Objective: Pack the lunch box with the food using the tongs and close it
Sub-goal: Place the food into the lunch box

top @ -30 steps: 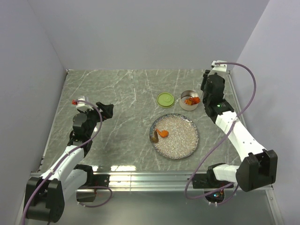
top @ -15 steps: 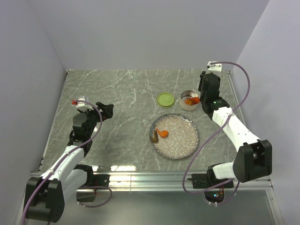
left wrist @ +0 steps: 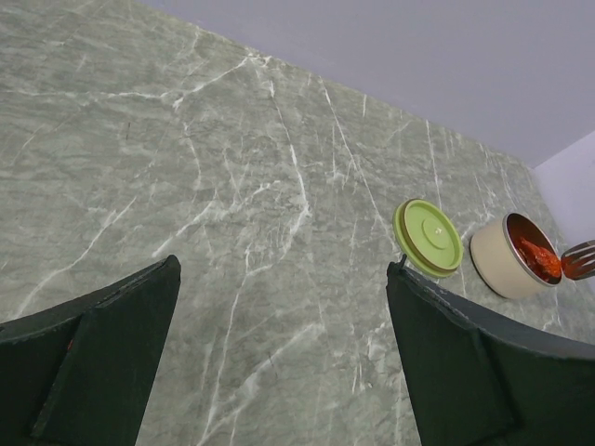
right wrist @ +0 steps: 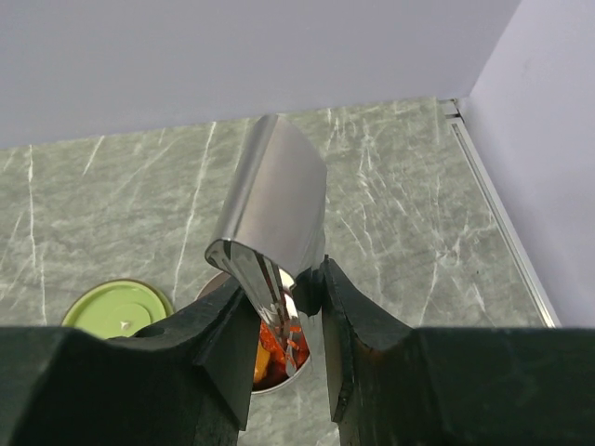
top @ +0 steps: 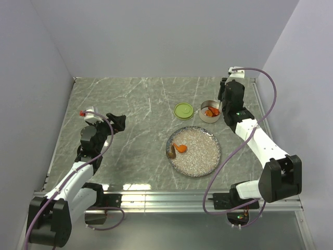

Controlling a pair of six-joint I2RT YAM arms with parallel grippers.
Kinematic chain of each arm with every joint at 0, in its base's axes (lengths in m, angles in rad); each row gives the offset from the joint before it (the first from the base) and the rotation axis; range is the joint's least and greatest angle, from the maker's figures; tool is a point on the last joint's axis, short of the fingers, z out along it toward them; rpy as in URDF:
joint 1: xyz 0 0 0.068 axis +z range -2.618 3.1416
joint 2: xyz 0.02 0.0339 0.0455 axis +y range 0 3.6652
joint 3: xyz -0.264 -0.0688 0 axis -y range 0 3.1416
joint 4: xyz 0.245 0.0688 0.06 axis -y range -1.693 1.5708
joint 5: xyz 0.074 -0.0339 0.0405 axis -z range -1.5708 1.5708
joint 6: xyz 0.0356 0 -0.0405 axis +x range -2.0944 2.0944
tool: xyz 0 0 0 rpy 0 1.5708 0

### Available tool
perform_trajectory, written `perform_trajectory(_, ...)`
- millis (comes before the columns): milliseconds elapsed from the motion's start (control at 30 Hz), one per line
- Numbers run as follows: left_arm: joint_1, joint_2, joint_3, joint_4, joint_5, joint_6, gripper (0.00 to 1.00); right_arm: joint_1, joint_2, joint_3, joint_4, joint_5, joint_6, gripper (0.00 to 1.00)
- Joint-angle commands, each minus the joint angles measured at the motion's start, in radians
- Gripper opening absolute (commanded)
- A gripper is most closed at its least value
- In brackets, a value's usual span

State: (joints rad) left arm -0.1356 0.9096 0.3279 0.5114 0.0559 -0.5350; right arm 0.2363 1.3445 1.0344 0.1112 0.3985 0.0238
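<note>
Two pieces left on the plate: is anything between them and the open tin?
Nothing visible. The orange piece and the brown piece lie at the left of the plate; the lunch box stands open past its far rim, the green lid flat to its left. Only the tongs, in the right gripper, are at its mouth.

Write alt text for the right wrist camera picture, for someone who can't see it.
The right gripper clamps shiny metal tongs, their tips over a small steel tin holding orange food. A round green lid lies beside it on the marble table.
</note>
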Motion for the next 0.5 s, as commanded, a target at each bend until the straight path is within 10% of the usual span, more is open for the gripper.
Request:
perform_trajectory(0,-0.004,-0.006,0.016,0.041,0.016,0.013,1.00,0.015,-0.033,0.046,0.059,-0.010,-0.015,0.37)
perform_trajectory(467,-0.004,-0.009,0.019,0.038,0.016,0.013,0.99,0.155,-0.303,-0.080,0.021,0.048,0.004,0.37)
